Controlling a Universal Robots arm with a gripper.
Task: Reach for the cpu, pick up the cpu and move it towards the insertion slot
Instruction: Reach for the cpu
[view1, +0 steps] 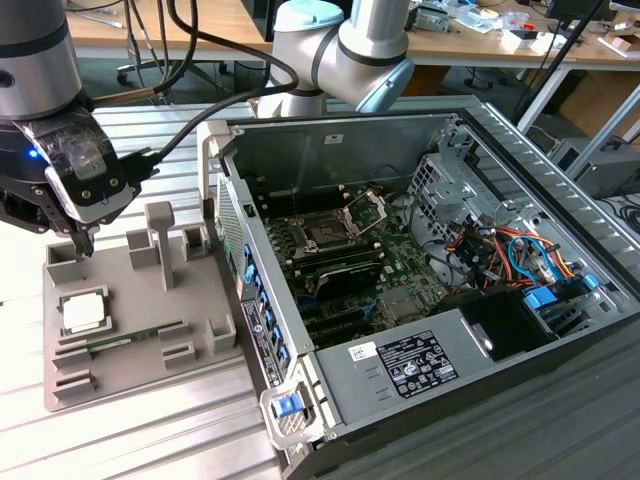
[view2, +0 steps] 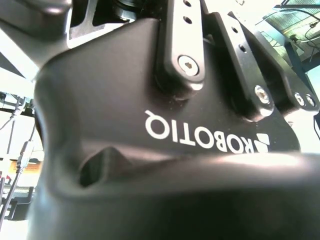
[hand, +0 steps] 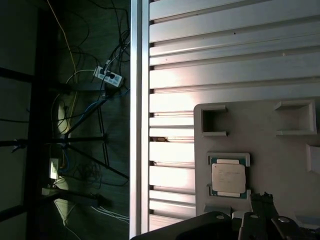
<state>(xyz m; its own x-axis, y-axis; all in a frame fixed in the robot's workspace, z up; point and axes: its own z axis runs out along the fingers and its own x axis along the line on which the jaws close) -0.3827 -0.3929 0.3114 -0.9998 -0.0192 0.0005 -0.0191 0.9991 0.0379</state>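
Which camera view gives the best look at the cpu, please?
The first wrist view: the cpu is seen from straight above, whole, in its gray holder. The exterior view shows the cpu small and slanted on that holder. The second wrist view faces a black housing.

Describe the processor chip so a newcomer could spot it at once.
Find the grey tray at the exterior view's left, beside the open computer case. The chip lies on it: a pale silvery square, unlike the long green memory stick nearby.
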